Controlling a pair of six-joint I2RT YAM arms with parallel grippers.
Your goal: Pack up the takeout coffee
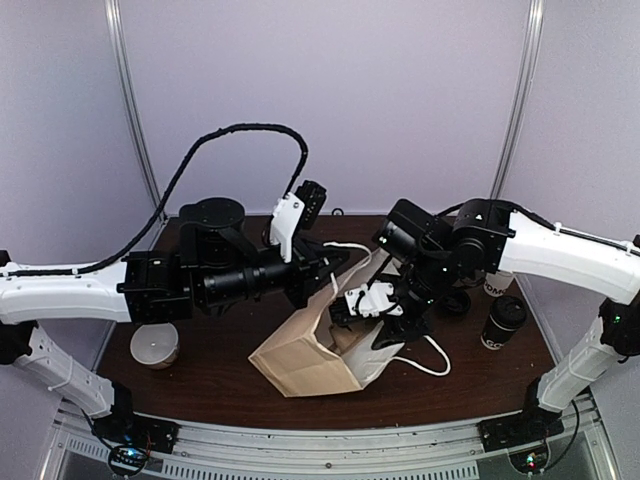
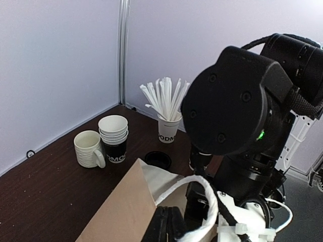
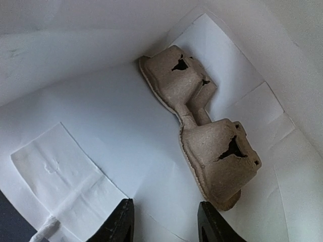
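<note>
- half done at best, judging by the layout: paper bag [image 1: 300,360] tipped on its side mid-table, mouth turned far-right and held up for loading.
- lying inside against the white lining: moulded pulp cup carrier [image 3: 204,146], both sockets unfilled.
- pinched together on the bag's white rope handle [image 2: 202,199]: left gripper [image 2: 165,226].
- reaching into the bag mouth, fingers apart with nothing between them: right gripper [image 3: 166,224].
- not yet packed: takeout coffee [image 1: 503,325], black lid on, standing upright at the right side of the table, outside the bag and apart from both grippers.
- left to do, most likely: draw the right arm out, fetch the coffee, seat it upright inside the bag.
- grouped near the far corner, no part of the job: white mug [image 2: 90,148], stack of paper cups [image 2: 113,135], cup of white sticks [image 2: 169,126], loose black lid [image 2: 158,159].
- hidden or cut off: coffee partly hidden behind the right arm in the left wrist view; another lettered cup [image 1: 497,285] mostly covered by the right arm.
- hard to name: pale round object [image 1: 155,345] at near left.
</note>
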